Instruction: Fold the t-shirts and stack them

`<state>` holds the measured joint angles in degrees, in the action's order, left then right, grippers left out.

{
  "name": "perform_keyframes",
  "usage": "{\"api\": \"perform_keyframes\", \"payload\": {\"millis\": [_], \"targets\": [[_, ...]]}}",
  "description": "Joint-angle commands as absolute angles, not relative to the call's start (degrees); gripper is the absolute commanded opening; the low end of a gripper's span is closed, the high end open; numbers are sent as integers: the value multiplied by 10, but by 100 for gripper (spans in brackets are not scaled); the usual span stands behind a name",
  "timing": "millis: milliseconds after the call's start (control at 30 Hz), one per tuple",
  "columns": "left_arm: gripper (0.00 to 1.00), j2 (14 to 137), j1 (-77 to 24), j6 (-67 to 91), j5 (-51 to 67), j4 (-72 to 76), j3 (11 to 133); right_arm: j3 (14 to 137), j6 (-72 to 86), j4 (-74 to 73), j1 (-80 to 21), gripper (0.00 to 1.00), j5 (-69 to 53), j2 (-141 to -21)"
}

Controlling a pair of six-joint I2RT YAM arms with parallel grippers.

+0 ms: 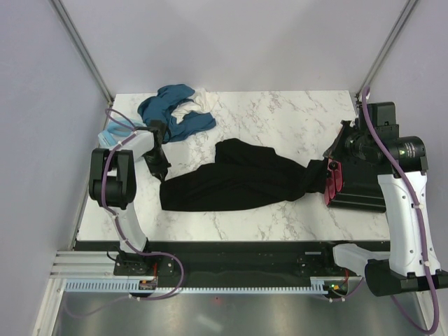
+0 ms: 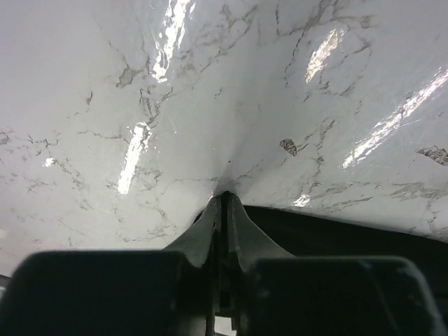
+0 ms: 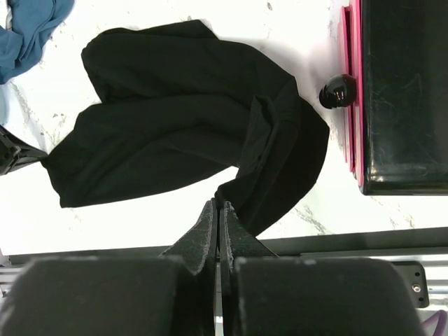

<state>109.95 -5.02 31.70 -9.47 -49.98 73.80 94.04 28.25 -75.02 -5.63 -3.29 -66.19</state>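
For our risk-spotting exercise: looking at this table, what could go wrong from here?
1. The crumpled black cloth t-shirt is bunched and twisted, so folding may lock in creases.
2. The left jaws seem to pinch only its edge; it could slip out.
3. Its right end lies beside the black pink-edged tray and may snag.
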Motion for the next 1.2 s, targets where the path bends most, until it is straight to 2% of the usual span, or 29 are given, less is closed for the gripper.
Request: {"api": "perform_keyframes", "payload": {"millis": [0,233,400,500,600,733,800,933,1167], "targets": [[2,1140,-50,312,-95,-474,705,966,287,-730,-55,0,-42,-661],[2,1096,-50,315,-86,-476,725,945,287,-705,-55,0,-43,-666],[2,974,-50,338,-88,-540,819,953,280,-631,-55,0,-15,-695],[2,934,-50,362,-104,-592,920,997,266,-589,-54,0,26,-735],[2,918,-50,380,-109,-663,1073,1060,264,-563,-54,0,69,-780],[2,946,-50,370,-125,-762,1339,1210,265,-567,-48,0,109,-839],[2,948,-49,360,-132,-800,1394,1266,265,-577,-46,0,126,-869],[2,886,-48,364,-138,-799,1369,1361,277,-580,-40,0,123,-890],[2,824,-48,384,-177,-817,1366,1352,269,-551,-39,0,136,-849]]}}
